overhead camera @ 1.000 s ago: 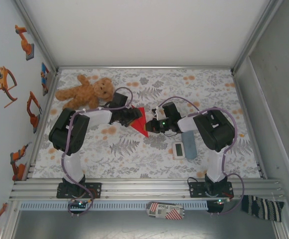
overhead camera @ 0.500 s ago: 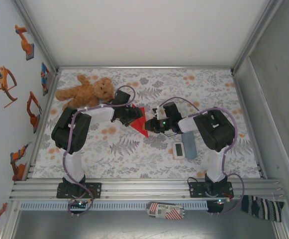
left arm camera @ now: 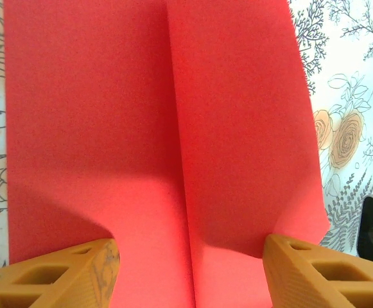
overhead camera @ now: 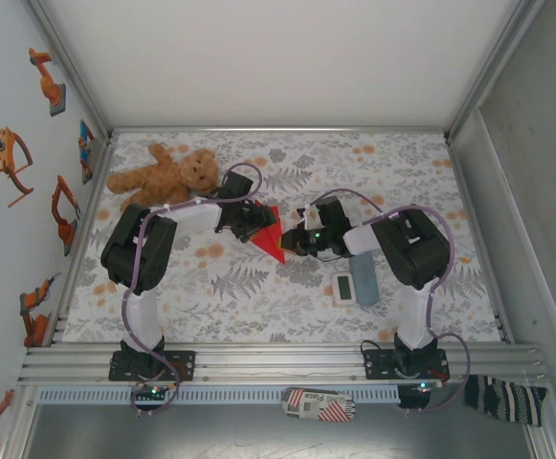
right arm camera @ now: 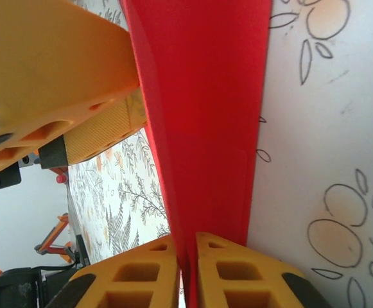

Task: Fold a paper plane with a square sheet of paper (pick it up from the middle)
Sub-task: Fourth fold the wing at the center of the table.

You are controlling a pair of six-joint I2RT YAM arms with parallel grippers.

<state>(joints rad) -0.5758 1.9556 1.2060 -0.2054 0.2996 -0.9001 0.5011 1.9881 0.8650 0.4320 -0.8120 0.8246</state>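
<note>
Folded red paper (overhead camera: 271, 234) is lying mid-bench (overhead camera: 258, 306) between both arms, crease running far-to-near. Left end effector (left arm camera: 189, 269) is straddling that crease, wide open and gripping nothing. Right end effector (right arm camera: 186, 269) is pinching the paper's edge, jaws closed.

Top view: I find bright, even light and sharp focus, with faint shadows beneath the arms (overhead camera: 144, 258). Left wrist: a soft shadow falls across the lower left of the paper (left arm camera: 237, 128). Right wrist: the tablecloth (right arm camera: 327, 128) is slightly washed out.
</note>
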